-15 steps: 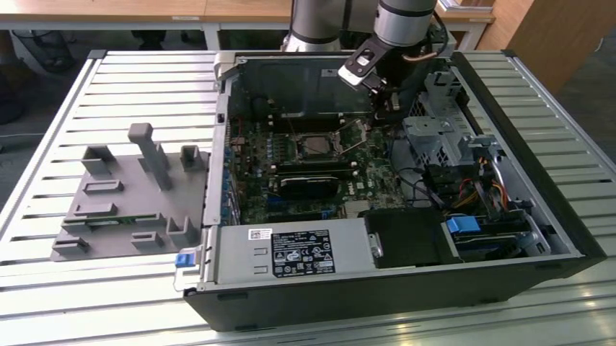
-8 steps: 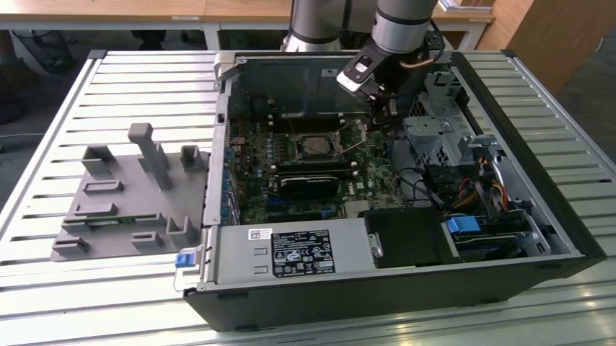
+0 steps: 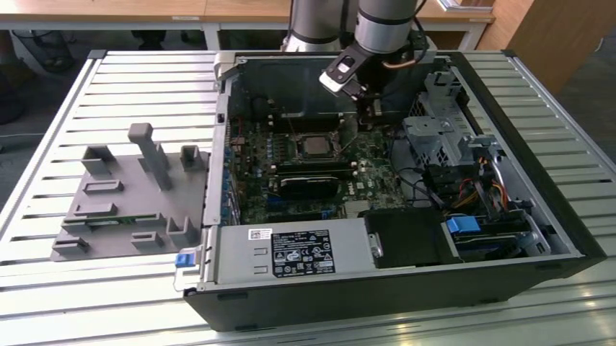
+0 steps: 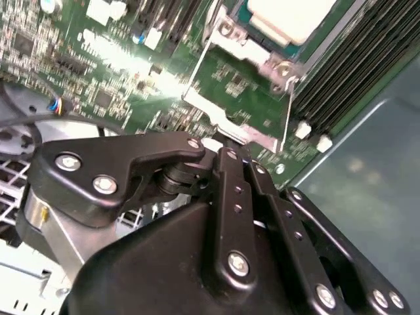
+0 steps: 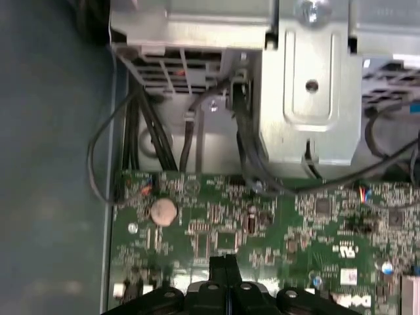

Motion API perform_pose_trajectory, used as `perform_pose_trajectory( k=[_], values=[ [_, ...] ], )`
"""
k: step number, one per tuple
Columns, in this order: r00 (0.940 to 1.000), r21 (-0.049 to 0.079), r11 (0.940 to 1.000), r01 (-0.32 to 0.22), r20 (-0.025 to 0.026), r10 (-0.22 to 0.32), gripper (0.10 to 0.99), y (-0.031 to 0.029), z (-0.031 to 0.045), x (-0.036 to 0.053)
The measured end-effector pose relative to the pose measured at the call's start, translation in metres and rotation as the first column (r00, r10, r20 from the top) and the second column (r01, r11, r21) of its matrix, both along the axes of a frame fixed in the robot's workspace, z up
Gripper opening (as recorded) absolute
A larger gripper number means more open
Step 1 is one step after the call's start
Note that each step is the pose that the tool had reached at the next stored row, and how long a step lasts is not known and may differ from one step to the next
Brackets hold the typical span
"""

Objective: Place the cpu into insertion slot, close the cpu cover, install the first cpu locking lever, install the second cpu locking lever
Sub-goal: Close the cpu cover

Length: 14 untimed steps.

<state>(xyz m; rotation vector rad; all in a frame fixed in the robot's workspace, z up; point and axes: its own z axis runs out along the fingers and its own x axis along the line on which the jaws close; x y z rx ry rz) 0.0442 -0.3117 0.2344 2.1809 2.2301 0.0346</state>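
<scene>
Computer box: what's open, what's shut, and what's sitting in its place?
computer case: side open, insides showing.
cpu: seated in the insertion slot.
cpu cover: seems down flat around the cpu.
gripper: shut, low over the green board.

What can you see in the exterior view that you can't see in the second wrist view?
Exterior view: the whole black computer case, the grey holder beside it and the slatted table. Second wrist view: close up, a thin metal lever by the socket and screws on black links. Both: the cpu, the green board and the tool.
</scene>
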Motion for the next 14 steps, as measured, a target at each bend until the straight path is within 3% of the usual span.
perform_pose_trajectory(
  k=[8, 14],
  values=[
    [1.0, 0.0, 1.0, 0.0, 0.0, 0.0, 0.106, 0.0001, 0.0, -0.0202],
    [1.0, 0.0, 1.0, 0.0, 0.0, 0.0, 0.106, 0.0003, 0.0, -0.0282]
  ],
)
